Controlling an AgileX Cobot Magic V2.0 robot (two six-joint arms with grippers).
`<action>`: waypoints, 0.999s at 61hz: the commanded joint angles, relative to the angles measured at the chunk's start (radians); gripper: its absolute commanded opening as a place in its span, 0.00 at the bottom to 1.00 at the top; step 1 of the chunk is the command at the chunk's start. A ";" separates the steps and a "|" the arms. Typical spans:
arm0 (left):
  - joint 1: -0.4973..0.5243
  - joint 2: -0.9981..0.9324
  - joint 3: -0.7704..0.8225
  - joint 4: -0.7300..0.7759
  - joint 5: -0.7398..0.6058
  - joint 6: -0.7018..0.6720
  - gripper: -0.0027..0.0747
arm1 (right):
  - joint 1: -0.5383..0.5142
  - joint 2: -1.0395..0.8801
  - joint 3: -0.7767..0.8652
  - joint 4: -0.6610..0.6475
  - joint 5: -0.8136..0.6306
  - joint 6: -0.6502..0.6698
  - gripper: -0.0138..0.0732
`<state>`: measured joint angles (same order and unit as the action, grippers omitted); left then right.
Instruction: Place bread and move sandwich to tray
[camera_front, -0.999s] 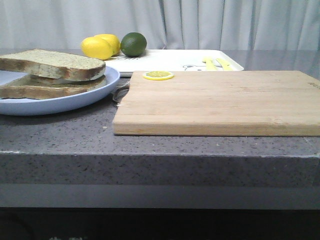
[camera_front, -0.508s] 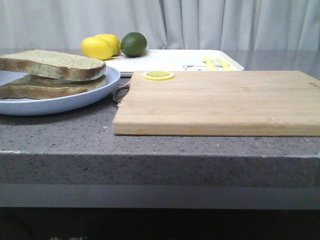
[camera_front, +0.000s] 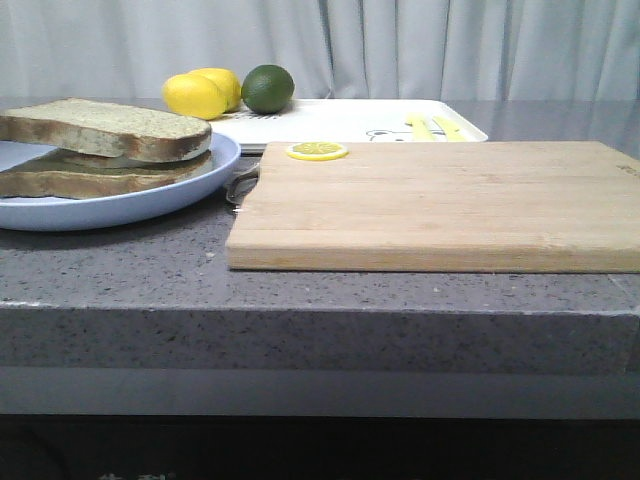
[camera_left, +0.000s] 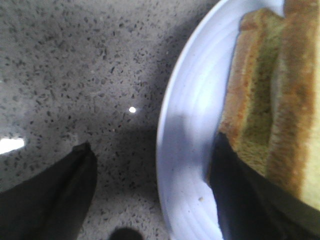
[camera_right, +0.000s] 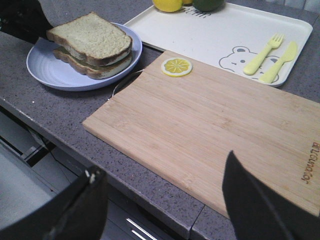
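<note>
So nothing has visibly been moved over the last second: the bread (camera_front: 100, 125) is already laid on top, and the sandwich (camera_front: 105, 150) is kept on the blue plate (camera_front: 150, 205) just left of the cutting board (camera_front: 440, 200), with the tray (camera_front: 330, 118) right behind the board, so only the transfer looks left. The left gripper (camera_left: 152, 145) is spread wide across the plate rim; contact with the sandwich can't be made out through the blur. The right gripper (camera_right: 162, 165) is held open and empty over the board's near edge. The egg filling is mostly hidden.
</note>
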<state>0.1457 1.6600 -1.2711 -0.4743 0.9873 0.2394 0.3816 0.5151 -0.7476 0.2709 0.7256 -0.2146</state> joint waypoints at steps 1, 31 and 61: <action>-0.001 -0.019 -0.035 -0.055 -0.024 0.005 0.57 | -0.007 0.003 -0.021 0.011 -0.071 -0.002 0.74; -0.005 0.018 -0.037 -0.113 -0.016 0.055 0.08 | -0.007 0.003 -0.021 0.011 -0.071 -0.002 0.74; -0.009 0.014 -0.256 -0.276 0.107 0.073 0.01 | -0.007 0.003 -0.021 0.011 -0.071 -0.002 0.74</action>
<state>0.1457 1.7212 -1.4505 -0.5873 1.0922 0.3077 0.3816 0.5151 -0.7476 0.2709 0.7256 -0.2146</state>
